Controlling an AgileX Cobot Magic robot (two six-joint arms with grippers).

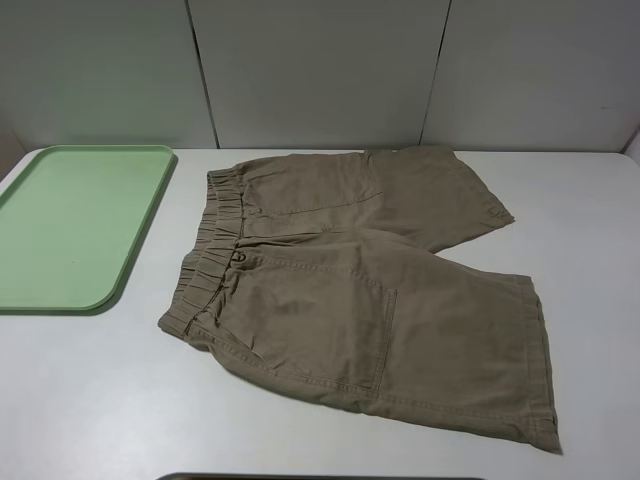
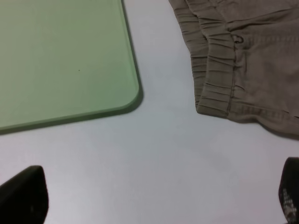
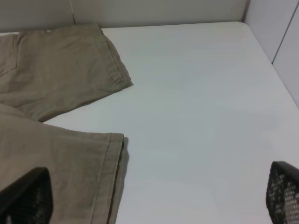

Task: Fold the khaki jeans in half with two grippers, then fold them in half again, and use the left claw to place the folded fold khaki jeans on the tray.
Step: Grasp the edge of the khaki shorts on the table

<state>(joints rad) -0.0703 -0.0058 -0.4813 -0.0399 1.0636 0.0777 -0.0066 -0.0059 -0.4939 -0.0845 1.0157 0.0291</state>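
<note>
No fold made yet: the khaki jeans [image 1: 370, 290] lie flat beside the tray [image 1: 75, 225], my left pincer [image 2: 156, 196] and right pincer [image 3: 154, 196] both spread, pinching nothing

We read no txt, nos., brand marks or signs anywhere. The khaki jeans [image 1: 370, 290] and the tray [image 1: 70, 225] show nothing legible. The button [image 1: 243, 258], approx 9 o'clock on the garment, is too small to make out any lettering.
</note>
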